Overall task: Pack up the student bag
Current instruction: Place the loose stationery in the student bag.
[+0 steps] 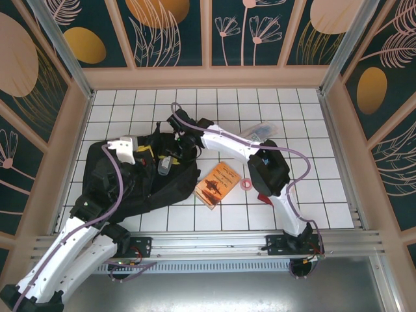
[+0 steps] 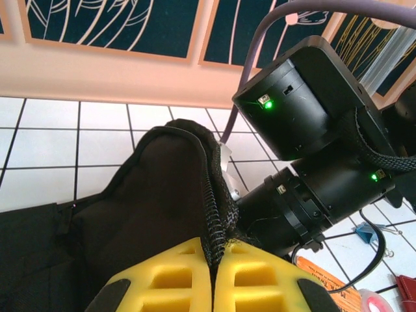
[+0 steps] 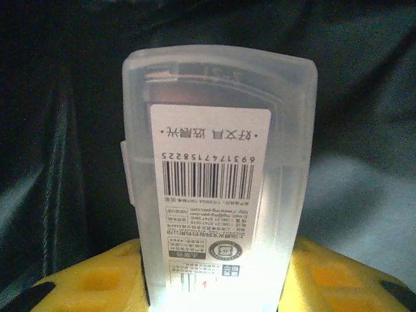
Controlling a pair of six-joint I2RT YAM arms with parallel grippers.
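Tiled table (image 1: 312, 195); left hand (image 2: 213, 270) pinches bag (image 2: 162, 195), right hand (image 3: 218, 283) clamps a seemingly plastic case (image 3: 218, 130).

The student bag (image 1: 140, 179) lies on the left half of the counter (image 1: 305, 195). A booklet (image 1: 216, 184) lies just right of it, and a tape roll (image 1: 247, 185) lies just beyond that. The right end effector (image 3: 214, 276) holds a plastic case (image 3: 218, 162) over the bag. The left end effector (image 2: 213, 263) pinches the bag's edge.

i see an orange booklet (image 1: 218, 184) lying toward the near edge of the table (image 1: 312, 195), a pink ring (image 1: 247, 185) just beside it, and a translucent barcoded case (image 3: 218, 195).
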